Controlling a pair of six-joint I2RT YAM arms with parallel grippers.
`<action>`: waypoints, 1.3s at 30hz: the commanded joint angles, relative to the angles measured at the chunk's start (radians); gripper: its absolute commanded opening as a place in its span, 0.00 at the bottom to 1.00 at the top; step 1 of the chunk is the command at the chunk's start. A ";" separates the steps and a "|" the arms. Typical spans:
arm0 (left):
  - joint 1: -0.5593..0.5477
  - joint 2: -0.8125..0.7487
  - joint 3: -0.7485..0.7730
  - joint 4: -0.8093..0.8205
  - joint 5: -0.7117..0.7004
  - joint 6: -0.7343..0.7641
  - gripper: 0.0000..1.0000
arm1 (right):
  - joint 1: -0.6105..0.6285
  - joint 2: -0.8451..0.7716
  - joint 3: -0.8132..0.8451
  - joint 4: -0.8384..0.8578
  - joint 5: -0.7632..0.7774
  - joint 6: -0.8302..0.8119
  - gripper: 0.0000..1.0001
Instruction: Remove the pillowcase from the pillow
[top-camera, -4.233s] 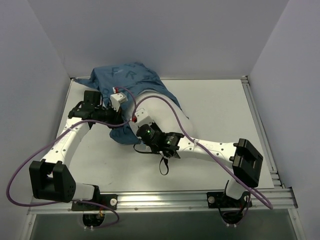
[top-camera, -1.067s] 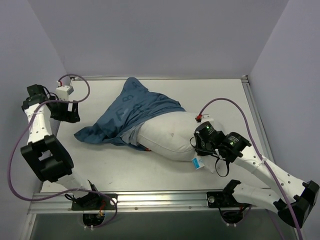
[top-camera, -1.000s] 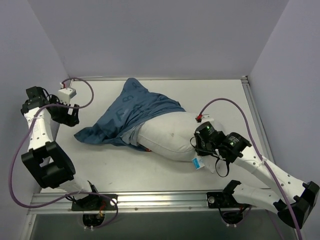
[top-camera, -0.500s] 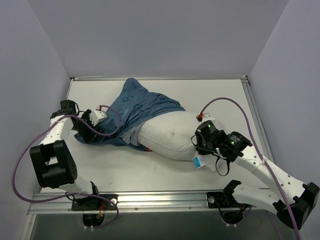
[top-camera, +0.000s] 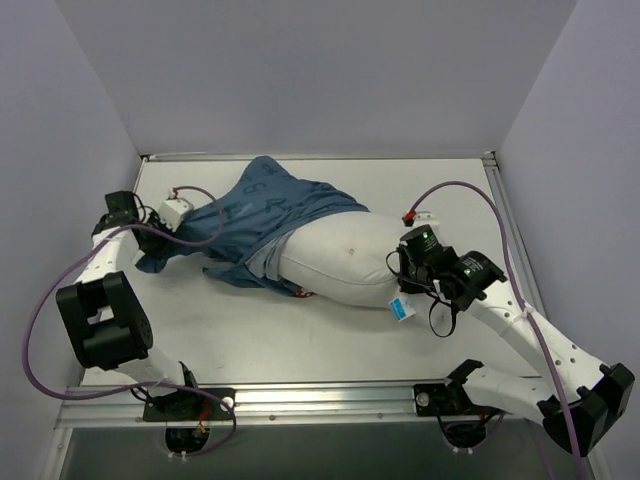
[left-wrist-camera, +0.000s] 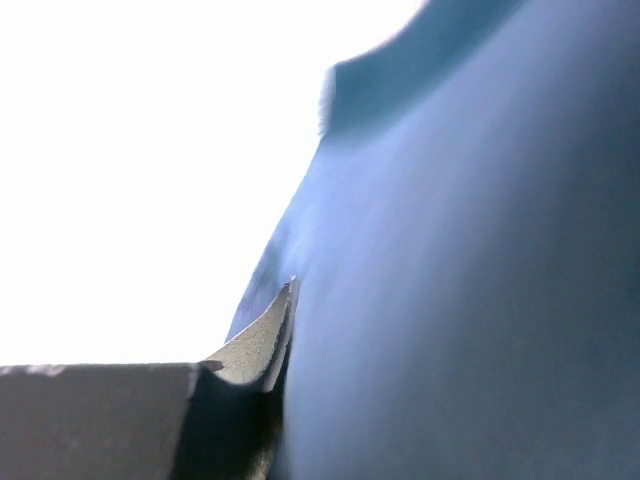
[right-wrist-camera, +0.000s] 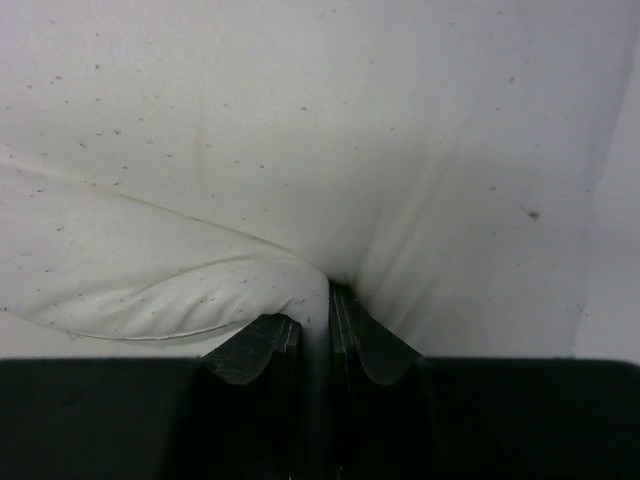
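1. The pillow (top-camera: 340, 260) lies on the white surface (top-camera: 450, 200) near its middle, slanting from the far left to the near right
2. Its near-right part is bare white fabric. Its far-left end is inside the pillowcase (top-camera: 270, 205)
3. The pillowcase is greyish blue with darker blue letters. It spreads from the far edge of the surface down to the left, and its open edge is bunched in folds along the pillow's near-left side
4. A paler lining shows at that bunched edge (top-camera: 265, 262)
5. A small blue-and-white tag (top-camera: 401, 307) sticks out from the pillow's near-right corner and hangs above the surface
6. The left arm (top-camera: 95, 262) reaches along the left side of the surface, and its wrist meets the pillowcase's left tip
7. The left jaws are clenched on the pillowcase. In the left wrist view, blue cloth (left-wrist-camera: 480, 280) fills most of the frame and presses against the one grey finger (left-wrist-camera: 255, 345) that can be seen
8. The right arm (top-camera: 520, 320) comes in from the near right, and its wrist is at the pillow's right end, just above the tag
9. The right jaws are pinched on the pillow. In the right wrist view, the two dark fingers (right-wrist-camera: 255, 350) stand nearly together with a pucker of white fabric (right-wrist-camera: 300, 130) drawn in between them
10. A purple cable (top-camera: 470, 195) loops over the surface from the right wrist, and another (top-camera: 35, 330) hangs beside the left arm
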 joint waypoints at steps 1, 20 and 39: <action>0.151 -0.084 0.199 0.160 -0.122 -0.174 0.02 | -0.058 0.033 0.047 -0.047 0.127 -0.024 0.00; 0.263 -0.017 0.584 0.187 -0.377 -0.164 0.02 | -0.181 -0.112 0.161 -0.210 0.219 -0.002 0.00; 0.085 -0.298 0.288 -0.052 0.120 -0.432 0.02 | -0.157 0.077 0.455 0.003 -0.295 -0.131 0.78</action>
